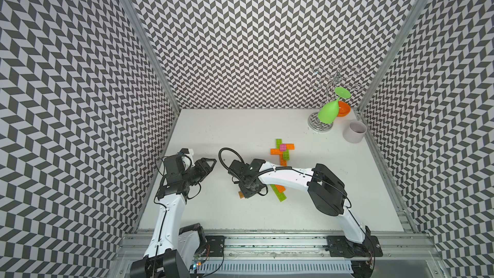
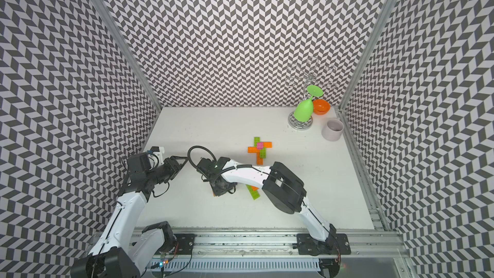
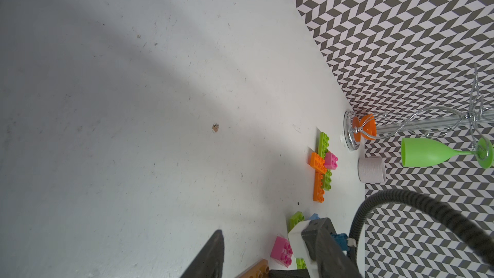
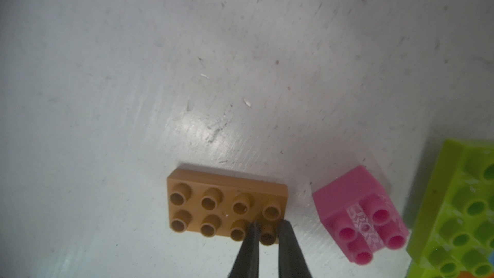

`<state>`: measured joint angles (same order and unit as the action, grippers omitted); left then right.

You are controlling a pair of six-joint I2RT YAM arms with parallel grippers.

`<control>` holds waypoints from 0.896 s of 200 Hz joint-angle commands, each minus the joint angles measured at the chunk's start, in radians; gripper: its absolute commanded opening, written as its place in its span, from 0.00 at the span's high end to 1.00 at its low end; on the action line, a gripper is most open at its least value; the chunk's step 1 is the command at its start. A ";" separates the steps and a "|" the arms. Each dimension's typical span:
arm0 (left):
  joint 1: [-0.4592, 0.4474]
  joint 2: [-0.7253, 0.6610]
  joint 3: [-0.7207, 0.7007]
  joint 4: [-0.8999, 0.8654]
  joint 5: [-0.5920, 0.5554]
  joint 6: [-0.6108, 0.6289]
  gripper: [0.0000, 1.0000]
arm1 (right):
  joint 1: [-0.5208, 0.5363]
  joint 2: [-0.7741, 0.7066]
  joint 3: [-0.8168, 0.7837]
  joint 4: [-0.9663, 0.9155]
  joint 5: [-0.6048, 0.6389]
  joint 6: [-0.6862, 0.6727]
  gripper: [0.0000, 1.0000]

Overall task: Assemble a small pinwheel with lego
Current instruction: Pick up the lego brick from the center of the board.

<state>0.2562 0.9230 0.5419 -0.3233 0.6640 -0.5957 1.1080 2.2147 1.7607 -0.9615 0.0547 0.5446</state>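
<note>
Lego for the pinwheel lies in two groups on the white tabletop (image 1: 213, 129). Farther from the robot, an assembled cross (image 1: 282, 151) of lime green and orange oblongs with a pink square at its centre lies flat, well apart from both arms. This is probably so that work on the loose pieces cannot disturb it.

Under the right arm lie the loose pieces. A brown brick (image 4: 222, 207) sits studs up, with a pink square brick (image 4: 358, 215) just beside it. Past that is a lime green brick (image 4: 462, 209) touching an orange brick (image 1: 279, 189).

The right gripper (image 4: 270, 224), drawn almost together, pinches a single corner stud of the brown brick between its fingers (image 4: 246, 250). The brick is thin and lies flush on the tabletop, so its sides offer little hold, and a raised stud is likely the surest purchase for lifting it. A corner hold may let the brick tilt or swing once it is raised.

The left gripper (image 1: 212, 162) stands near the tabletop's left side, jaws partly spread and empty. It seems placed to leave the right arm room while being close enough to steady a piece.

A wire rack (image 1: 335, 76) holding a green goblet (image 1: 327, 114), an orange bowl (image 1: 344, 109) and a grey cup (image 1: 354, 131) occupy the far right corner, clear of the work.
</note>
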 commanded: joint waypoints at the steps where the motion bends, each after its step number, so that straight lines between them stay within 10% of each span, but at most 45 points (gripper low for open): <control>1: 0.008 -0.004 0.000 0.006 0.008 0.017 0.45 | 0.004 0.075 -0.028 -0.041 -0.021 0.006 0.88; 102: -0.021 -0.018 -0.025 0.050 0.027 0.003 0.43 | -0.011 -0.196 -0.180 0.053 -0.050 -0.174 0.94; 179: -0.421 0.028 -0.091 0.222 -0.168 -0.126 0.42 | -0.125 -0.373 -0.371 0.052 0.016 -0.253 0.94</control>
<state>-0.1085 0.9321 0.4706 -0.1940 0.5671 -0.6685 1.0145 1.8740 1.3960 -0.9199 0.0334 0.3378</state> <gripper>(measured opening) 0.578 0.073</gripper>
